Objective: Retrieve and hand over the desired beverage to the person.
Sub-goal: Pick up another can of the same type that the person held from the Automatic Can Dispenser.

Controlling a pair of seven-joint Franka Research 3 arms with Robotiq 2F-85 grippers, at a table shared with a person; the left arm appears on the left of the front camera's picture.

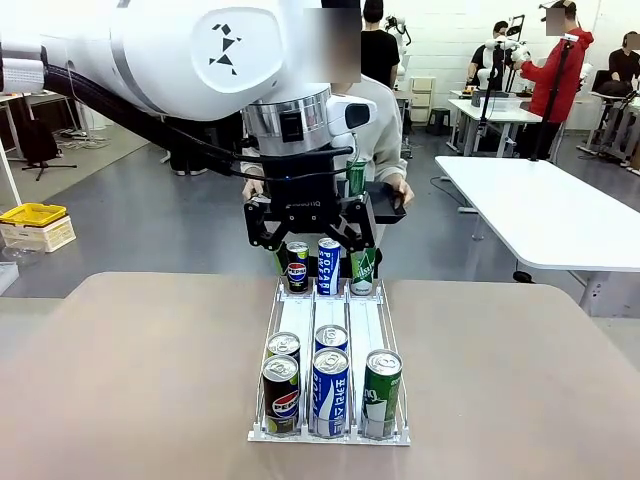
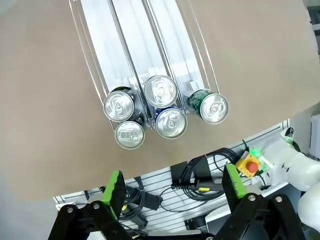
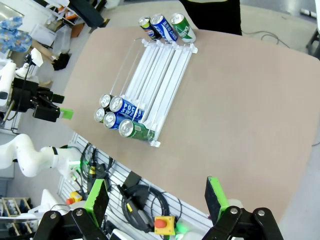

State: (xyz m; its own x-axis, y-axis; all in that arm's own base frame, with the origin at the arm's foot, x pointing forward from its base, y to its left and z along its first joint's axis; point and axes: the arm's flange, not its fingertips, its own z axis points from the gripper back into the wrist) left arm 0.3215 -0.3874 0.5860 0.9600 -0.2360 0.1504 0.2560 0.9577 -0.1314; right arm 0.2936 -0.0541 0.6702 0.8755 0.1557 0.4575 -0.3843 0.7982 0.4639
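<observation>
table point(image 1: 130, 380): tan, matte | rack point(image 1: 297, 316): 8 cans point(image 1: 330, 392) | floor point(image 1: 170, 220): grey

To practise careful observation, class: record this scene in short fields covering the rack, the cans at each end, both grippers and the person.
rack: clear three-lane rack on the brown table
near end: two Pepsi cans, two Pocari cans, one green can, upright
far end: three cans, one per lane
left gripper: open, empty, raised, aimed at the near-end cans
right gripper: open, empty, high above the table
person: far side, grey sweatshirt, behind a dark tray bearing another green can
</observation>
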